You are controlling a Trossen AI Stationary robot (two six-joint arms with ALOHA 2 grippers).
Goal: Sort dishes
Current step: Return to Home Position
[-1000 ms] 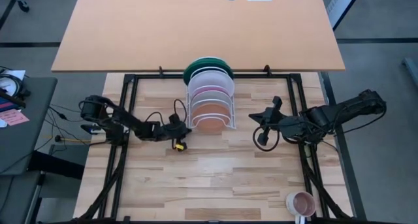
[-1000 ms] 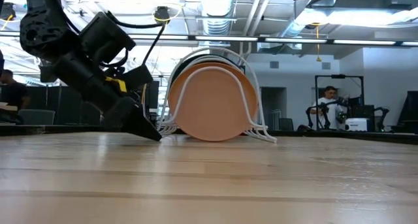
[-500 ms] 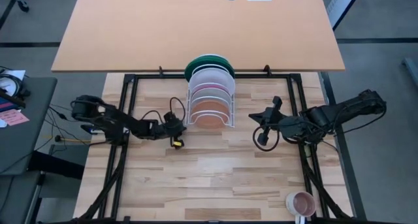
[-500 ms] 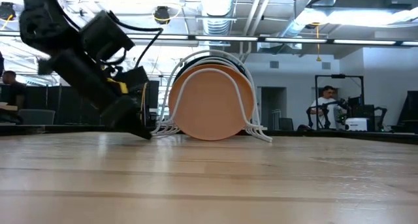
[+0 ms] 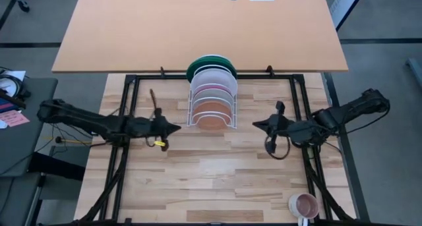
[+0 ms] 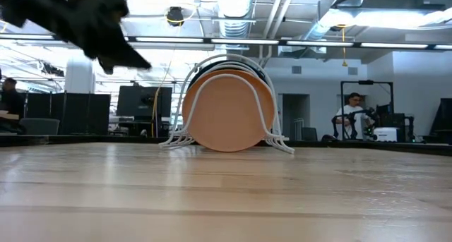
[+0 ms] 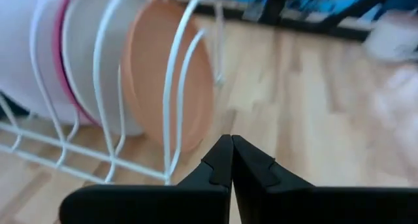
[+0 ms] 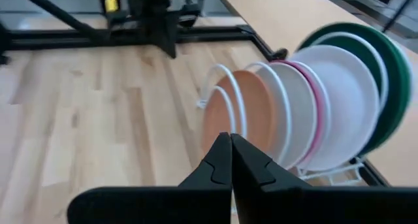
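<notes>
Six plates fill the wire rack; left gripper and right gripper are pressed together.

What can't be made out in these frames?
Low view: terracotta plate mostly hides the pink plate, white plate, lavender plate and two green plates behind it.
High view: mug cut by the bottom edge.
Left wrist view: green plates mostly outside the frame.
</notes>
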